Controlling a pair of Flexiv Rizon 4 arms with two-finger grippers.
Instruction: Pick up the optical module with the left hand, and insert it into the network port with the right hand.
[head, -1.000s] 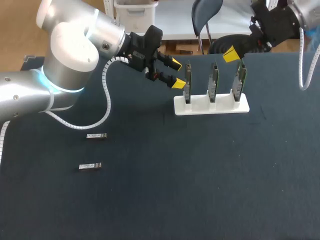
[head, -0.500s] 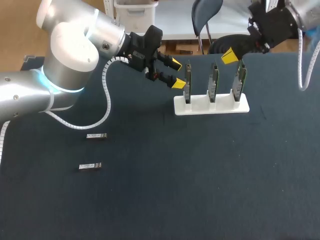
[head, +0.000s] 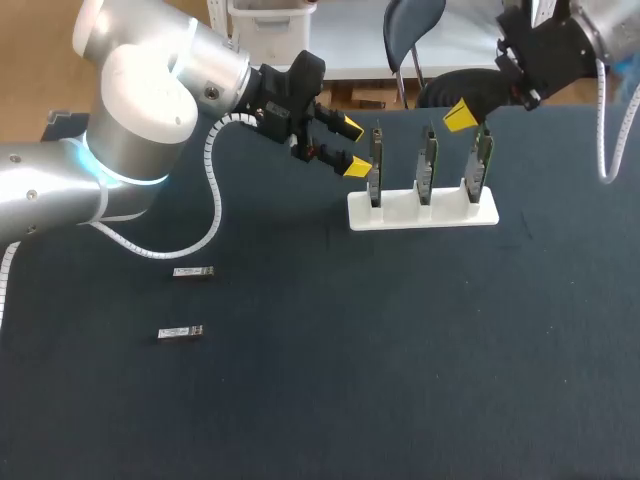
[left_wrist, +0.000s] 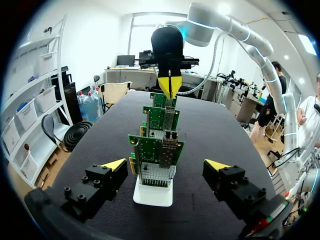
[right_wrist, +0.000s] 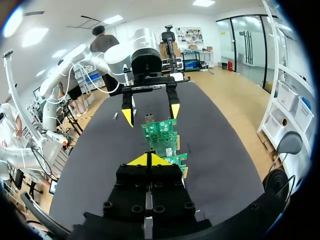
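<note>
Two small silver optical modules (head: 193, 271) (head: 181, 332) lie flat on the dark table at the left, with neither gripper near them. A white stand (head: 423, 210) holds three upright green circuit boards (head: 428, 162) in a row, and a metal port cage (left_wrist: 170, 137) shows on the nearest board (left_wrist: 156, 157). My left gripper (head: 353, 147) (left_wrist: 165, 165) hangs open and empty at the left end of the row, its fingers apart on either side of the board line. My right gripper (head: 460, 112) (right_wrist: 149, 160) is shut and empty, just above and behind the rightmost board (head: 482, 160) (right_wrist: 161, 132).
The stand sits near the table's far edge (head: 560, 105). The wide dark tabletop (head: 400, 350) in front of the stand carries nothing but the two modules. A white cable (head: 215, 215) hangs in a loop from my left arm.
My right gripper has edged slightly left and down towards the rightmost board. The left arm and the modules have not moved.
</note>
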